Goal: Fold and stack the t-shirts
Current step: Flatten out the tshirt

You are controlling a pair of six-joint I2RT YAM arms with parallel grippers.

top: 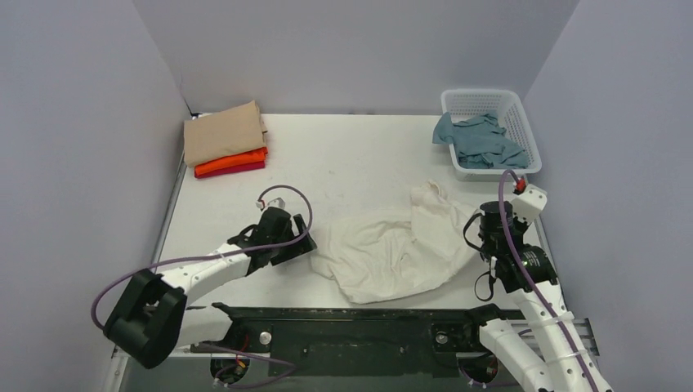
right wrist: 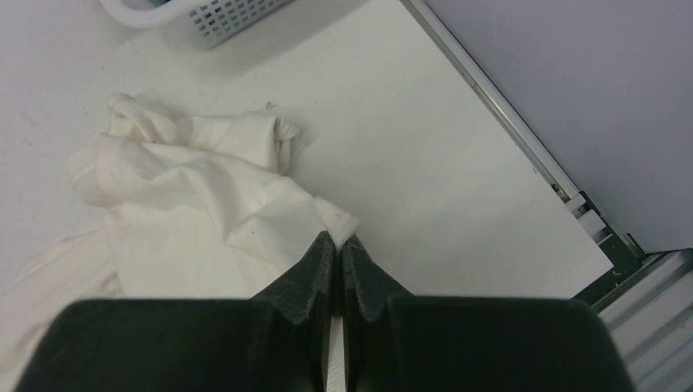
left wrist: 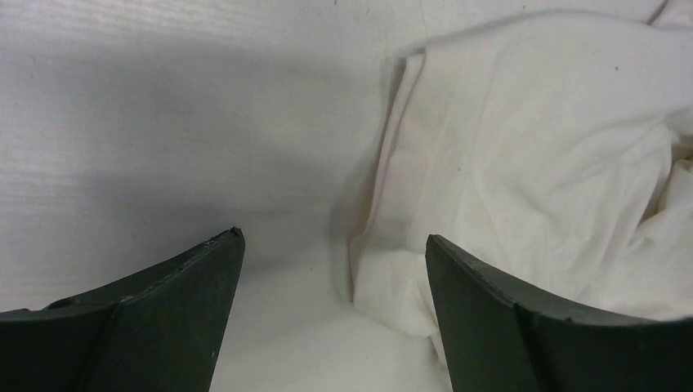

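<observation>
Right jaws clamp a corner of the cream t-shirt (right wrist: 196,212).

A white table (top: 351,155) with a faint woodgrain spreads across the workspace. At its far right corner sits a white plastic lattice basket (top: 484,94), its right side close to the table's right edge. Plain grey-lilac walls (top: 351,49) stand along the table's far, left and right sides. A thin metal strip (right wrist: 490,102) trims its right edge, and a black base plate (top: 351,327) runs along its near edge.
</observation>
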